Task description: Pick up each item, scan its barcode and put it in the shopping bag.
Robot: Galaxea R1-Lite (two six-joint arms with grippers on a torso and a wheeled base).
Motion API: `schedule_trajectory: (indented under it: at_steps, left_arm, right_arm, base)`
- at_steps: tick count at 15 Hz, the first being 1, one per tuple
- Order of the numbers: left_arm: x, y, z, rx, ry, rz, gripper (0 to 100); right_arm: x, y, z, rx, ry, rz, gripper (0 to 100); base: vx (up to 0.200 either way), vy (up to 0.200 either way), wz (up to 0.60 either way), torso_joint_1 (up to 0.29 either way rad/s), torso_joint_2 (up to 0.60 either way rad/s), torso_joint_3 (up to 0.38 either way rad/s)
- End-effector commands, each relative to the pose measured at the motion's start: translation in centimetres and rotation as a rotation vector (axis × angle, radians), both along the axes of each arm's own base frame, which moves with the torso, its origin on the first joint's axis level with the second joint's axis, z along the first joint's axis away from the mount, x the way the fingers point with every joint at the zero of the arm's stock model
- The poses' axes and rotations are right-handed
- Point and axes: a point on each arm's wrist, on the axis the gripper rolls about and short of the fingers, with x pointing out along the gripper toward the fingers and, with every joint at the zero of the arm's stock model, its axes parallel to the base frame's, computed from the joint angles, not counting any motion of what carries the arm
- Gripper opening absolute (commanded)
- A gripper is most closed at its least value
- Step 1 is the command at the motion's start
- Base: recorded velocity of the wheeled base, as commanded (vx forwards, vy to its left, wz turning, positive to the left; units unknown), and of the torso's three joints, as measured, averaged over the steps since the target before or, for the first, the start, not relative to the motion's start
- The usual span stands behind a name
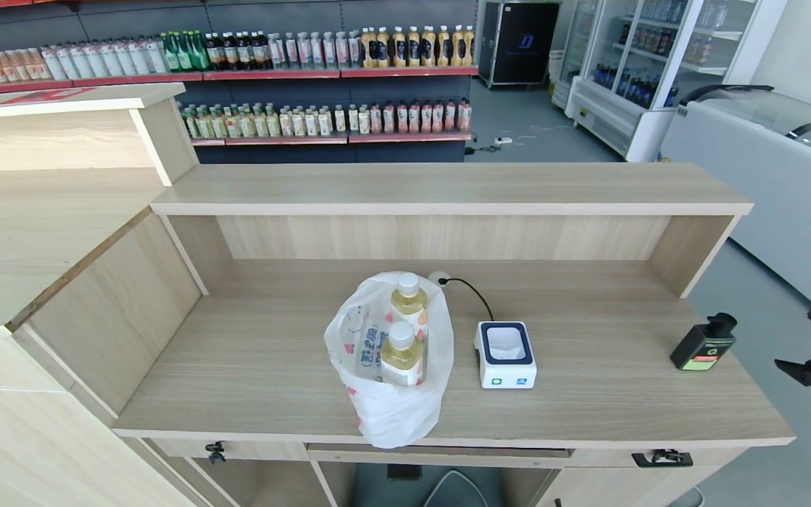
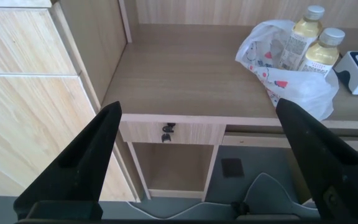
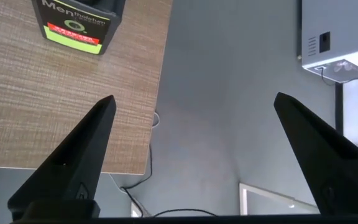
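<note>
On the counter [image 1: 588, 401]: bag [image 1: 391, 415] at mid-front holding two bottles [image 1: 401, 352], scanner [image 1: 506, 354] just right of it, dark bottle [image 1: 702, 343] near the right end; right gripper [image 3: 194, 99] beyond that end, left gripper [image 2: 197, 106] off the front-left corner, both spread wide, empty.

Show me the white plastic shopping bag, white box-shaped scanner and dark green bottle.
white plastic shopping bag [image 1: 391, 415], head view, lower front
white box-shaped scanner [image 1: 507, 375], head view, front face
dark green bottle [image 1: 702, 343], head view, body
</note>
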Motion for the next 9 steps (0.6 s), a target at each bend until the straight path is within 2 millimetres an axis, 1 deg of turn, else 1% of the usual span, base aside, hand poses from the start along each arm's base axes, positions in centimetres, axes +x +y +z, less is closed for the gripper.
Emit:
schedule_trajectory:
  at_steps: [1, 4, 7, 9]
  left_arm:
    - [0.0, 0.0, 0.0, 0.000, 0.000, 0.000, 100]
    - [0.0, 0.0, 0.0, 0.000, 0.000, 0.000, 100]
    - [0.0, 0.0, 0.0, 0.000, 0.000, 0.000, 100]
    - [0.0, 0.0, 0.0, 0.001, 0.000, 0.000, 100]
  right_arm:
    - [0.4, -0.5, -0.7, 0.004, -0.003, 0.014, 100]
    - [1.1, -0.8, -1.0, 0.020, -0.017, 0.056, 100]
    - [1.9, -0.5, -1.9, 0.049, -0.022, 0.129, 100]
    - [2.2, -0.4, -2.2, 0.032, -0.016, 0.150, 100]
  base:
    - [0.000, 0.000, 0.00, 0.000, 0.00, 0.000]
    - [0.000, 0.000, 0.00, 0.000, 0.00, 0.000]
    - [0.000, 0.000, 0.00, 0.000, 0.00, 0.000]
    - [0.000, 0.000, 0.00, 0.000, 0.00, 0.000]
